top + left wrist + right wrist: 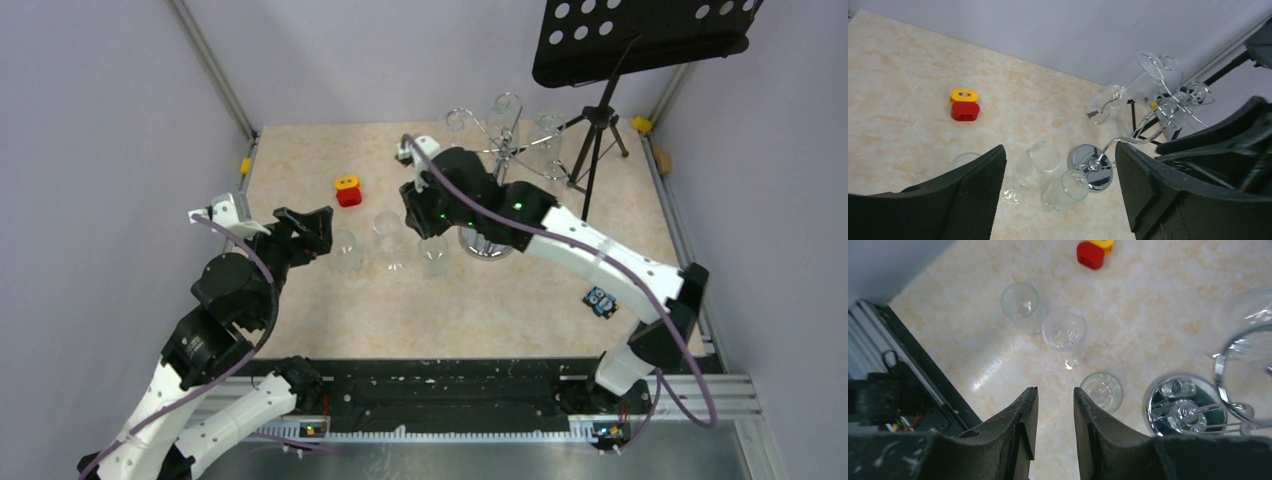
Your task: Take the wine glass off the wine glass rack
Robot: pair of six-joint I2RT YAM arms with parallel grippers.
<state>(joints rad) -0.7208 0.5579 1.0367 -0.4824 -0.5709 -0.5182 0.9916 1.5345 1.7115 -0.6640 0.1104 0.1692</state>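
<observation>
Right pincer (1054, 395) hangs empty, fingers (1020, 426) a narrow gap apart; clear wine glass (1103, 390) stands upright on the bench (1158, 315) just past its tips, beside the chrome wine glass rack (1180, 410) base.

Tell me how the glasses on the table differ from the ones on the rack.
Table glasses stand upright on the table; rack glasses hang bowl-down from the rack's wire arms. Table glasses sit low; rack glasses are raised. All are clear and empty.
</observation>
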